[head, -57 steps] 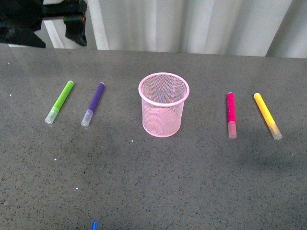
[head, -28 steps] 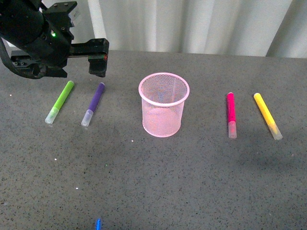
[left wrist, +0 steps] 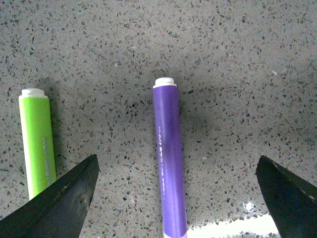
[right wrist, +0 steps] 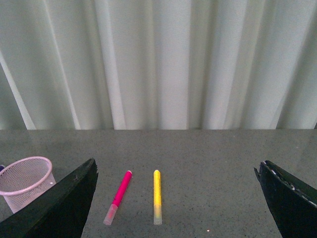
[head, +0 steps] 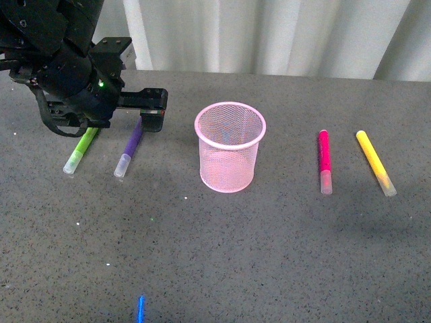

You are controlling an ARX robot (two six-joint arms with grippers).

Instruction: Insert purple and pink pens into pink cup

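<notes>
Left gripper (left wrist: 178, 198) hangs with jaws wide apart over the purple pen (left wrist: 168, 158), which lies flat left of the pink cup (head: 227, 165), probably not yet touched. Nothing is inserted: the cup looks empty, and the pink pen (head: 324, 160) lies on its right, clear cap toward the robot.

Left arm (head: 71, 74) extended forward, wrist pitched down. Left hand (left wrist: 177, 161): jaws spread wide, nothing held. Right hand (right wrist: 176, 168): jaws wide apart, nothing held, pointing level.
</notes>
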